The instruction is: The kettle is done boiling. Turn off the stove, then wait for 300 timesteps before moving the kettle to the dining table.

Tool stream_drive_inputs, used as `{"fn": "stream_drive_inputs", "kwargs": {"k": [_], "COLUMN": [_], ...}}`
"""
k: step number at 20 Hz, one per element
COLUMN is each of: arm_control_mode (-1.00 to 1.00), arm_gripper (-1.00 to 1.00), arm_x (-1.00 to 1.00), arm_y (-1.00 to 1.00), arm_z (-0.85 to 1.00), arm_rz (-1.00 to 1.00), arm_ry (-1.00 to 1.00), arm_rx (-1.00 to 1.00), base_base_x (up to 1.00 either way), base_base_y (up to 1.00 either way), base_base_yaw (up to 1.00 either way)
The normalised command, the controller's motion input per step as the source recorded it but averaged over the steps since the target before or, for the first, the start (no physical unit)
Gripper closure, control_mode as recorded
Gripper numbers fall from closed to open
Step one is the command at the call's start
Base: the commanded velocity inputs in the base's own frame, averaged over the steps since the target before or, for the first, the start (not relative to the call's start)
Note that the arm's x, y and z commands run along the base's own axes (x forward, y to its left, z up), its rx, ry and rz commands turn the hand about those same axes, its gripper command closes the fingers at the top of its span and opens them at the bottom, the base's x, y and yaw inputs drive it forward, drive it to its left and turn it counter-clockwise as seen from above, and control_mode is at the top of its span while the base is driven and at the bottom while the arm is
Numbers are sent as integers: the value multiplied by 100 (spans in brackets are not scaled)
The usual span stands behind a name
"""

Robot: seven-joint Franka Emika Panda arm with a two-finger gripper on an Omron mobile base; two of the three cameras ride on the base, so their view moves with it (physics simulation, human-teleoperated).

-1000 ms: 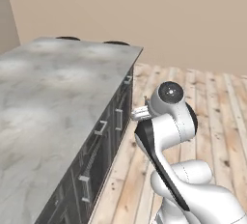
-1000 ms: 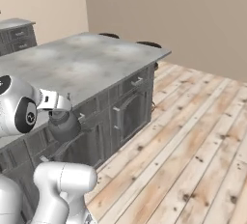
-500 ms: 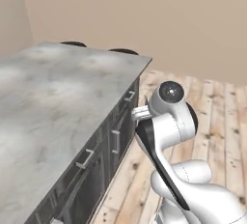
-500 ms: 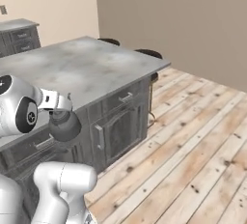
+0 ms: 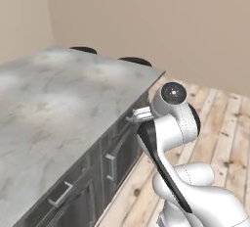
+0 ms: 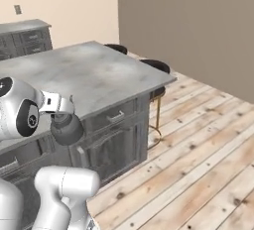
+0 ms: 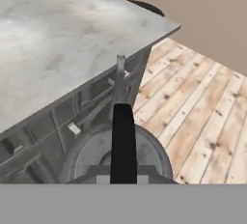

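The arm is glossy white, built of rounded, bulbous links; a black band runs diagonally along 1 link in the left base view; the joint above it ends in a round, dark speckled cap ringed in white; a second dark rim shows behind that link; in the right base view a white dome-shaped link carries a black ring on its face; beside it sits a light grey wrist block; the lower links are plain white cylinders with rounded ends.

Stools: two, black, round, tucked at the far end.
Floor: pale wood planks.
Wall counter: grey, perhaps drawered.
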Motion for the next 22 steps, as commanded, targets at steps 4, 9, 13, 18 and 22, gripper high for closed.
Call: {"fn": "stream_drive_inputs", "kwargs": {"k": [4,9,13,18,22], "arm_control_mode": [100,100,100,100,100], "arm_gripper": [100,100,100,100,100], "arm_x": [0,0,0,0,0], "arm_y": [0,0,0,0,0], "arm_z": [0,0,0,0,0], "arm_rz": [0,0,0,0,0], "arm_ry": [0,0,0,0,0], "arm_rx": [0,0,0,0,0], "base_base_x": [53,52,52,49,55], "base_base_y": [-74,-72,-67,-50,-35], "base_base_yaw": [30,32,34,41,46]}}
